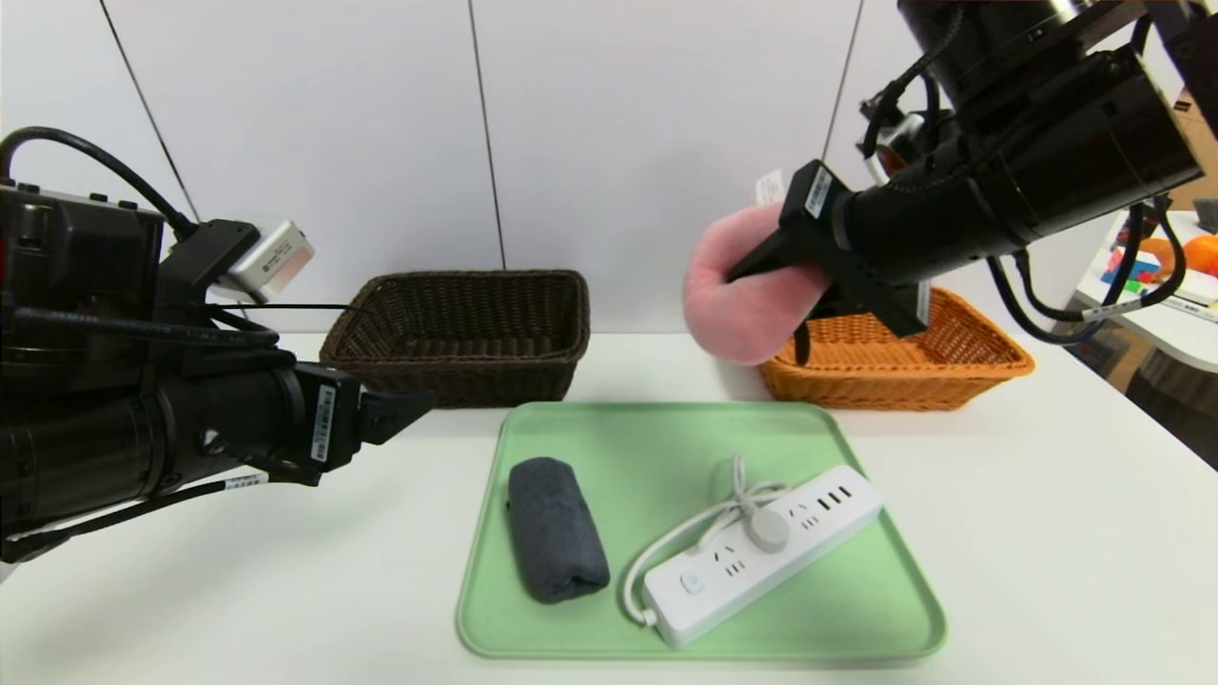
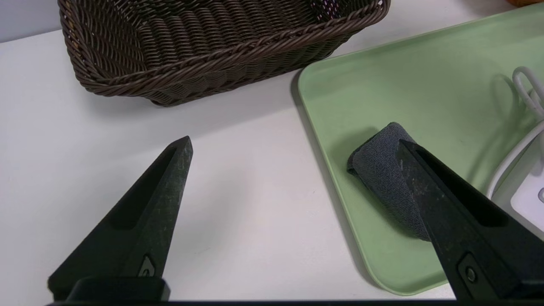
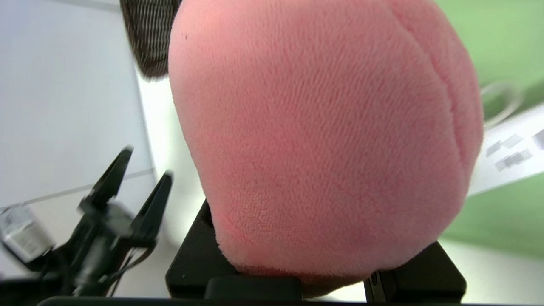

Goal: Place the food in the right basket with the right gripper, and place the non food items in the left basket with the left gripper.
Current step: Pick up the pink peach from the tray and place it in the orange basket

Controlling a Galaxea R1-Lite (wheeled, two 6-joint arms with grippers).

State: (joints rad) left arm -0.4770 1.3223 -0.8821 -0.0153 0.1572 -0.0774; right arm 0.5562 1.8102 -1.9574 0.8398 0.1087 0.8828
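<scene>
The pink plush peach (image 1: 752, 323) sits clamped in our right gripper (image 1: 761, 271), above and just left of the orange-tan basket (image 1: 904, 395), so we must carry it rightward before releasing. Our left gripper (image 2: 293, 142) hangs open and empty left of the green tray (image 1: 704, 650).

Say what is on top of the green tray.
On the green tray lie a dark rolled towel and a white power strip. What the towel's underside covers can't be seen.
</scene>
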